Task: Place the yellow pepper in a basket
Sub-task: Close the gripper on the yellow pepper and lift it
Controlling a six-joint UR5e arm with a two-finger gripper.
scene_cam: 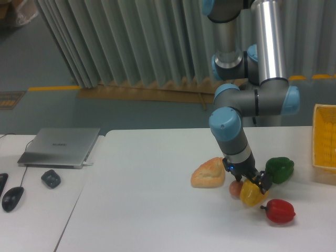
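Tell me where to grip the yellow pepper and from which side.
Grip the yellow pepper across its rounded upper body, coming from above. The small orange-pink item crowds its left and the red pepper sits lower right, so the top is freest, where the gripper is.

A glossy yellow pepper is seen, with a red pepper at its 4 o'clock and a green pepper at its 1 o'clock. The basket is bright yellow with lattice sides. The bread is golden tan. The table is white, the arm grey with blue caps, the fingers black.
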